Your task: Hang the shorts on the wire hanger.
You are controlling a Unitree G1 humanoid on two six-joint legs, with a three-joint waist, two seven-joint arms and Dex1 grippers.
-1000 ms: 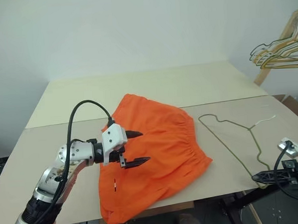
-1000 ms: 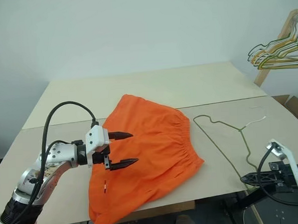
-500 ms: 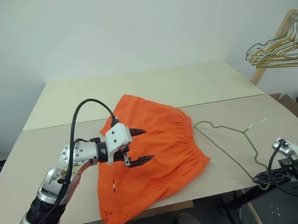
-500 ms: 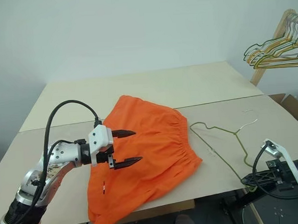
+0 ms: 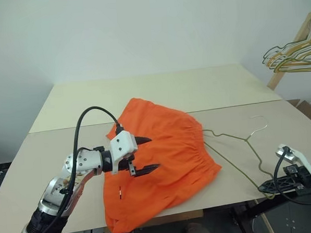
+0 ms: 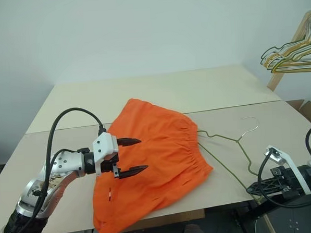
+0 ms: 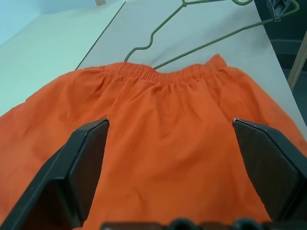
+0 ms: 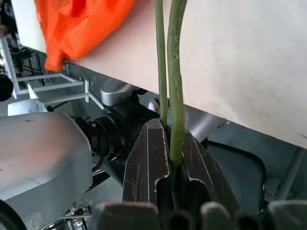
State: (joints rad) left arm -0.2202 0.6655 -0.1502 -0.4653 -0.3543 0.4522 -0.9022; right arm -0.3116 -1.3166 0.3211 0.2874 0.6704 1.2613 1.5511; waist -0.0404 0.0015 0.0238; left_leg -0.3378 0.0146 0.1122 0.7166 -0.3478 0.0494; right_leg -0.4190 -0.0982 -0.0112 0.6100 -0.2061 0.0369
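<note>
The orange shorts [image 5: 170, 152] lie flat on the table [image 5: 144, 93], one leg hanging over its front edge. My left gripper [image 5: 154, 153] hovers just above them near the left leg, open, with nothing between its fingers [image 7: 84, 165]. The wire hanger [image 5: 225, 136] lies on the table to the right of the shorts, its left corner at the elastic waistband and its hook toward the back. At the table's front right edge my right gripper [image 5: 264, 187] is shut on the hanger's near corner; the right wrist view shows the wire [image 8: 175, 72] clamped between the jaws.
A bunch of coloured hangers [image 5: 292, 55] hangs on a wooden rail beyond the table's right side. A seam [image 5: 67, 128] runs across the table under the back part of the shorts. Bare tabletop lies to the left of the shorts and behind them.
The hanger has swung on the table in my right gripper's hold: its hook turned toward the back and its far corner slid up to the waistband. My left gripper kept still.
</note>
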